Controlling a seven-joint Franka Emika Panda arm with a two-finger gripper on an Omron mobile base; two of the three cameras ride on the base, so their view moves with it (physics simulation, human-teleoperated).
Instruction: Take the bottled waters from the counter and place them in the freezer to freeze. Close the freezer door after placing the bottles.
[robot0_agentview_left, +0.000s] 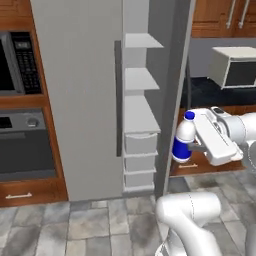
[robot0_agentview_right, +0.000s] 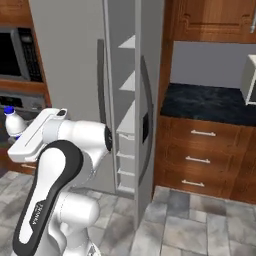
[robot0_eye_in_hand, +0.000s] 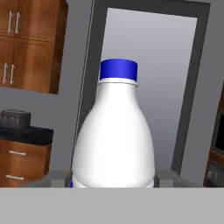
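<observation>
The robot arm carries small white lettering along its black forearm panel, too blurred to read for certain. The white bottle's blue label shows no legible words.

My left base camera sits behind my arm on its left, looking forward and down at the open freezer shelves, the freezer door standing just right of them and the counter beyond at right. My right base camera sits behind on the right, facing the same freezer from the other side, with the counter and its drawers nearer at right; both share the shelves, the tiled floor and my arm. My hand camera looks along my fingers, very close to the white bottle, with a grey wall and wooden cabinets behind it.
</observation>
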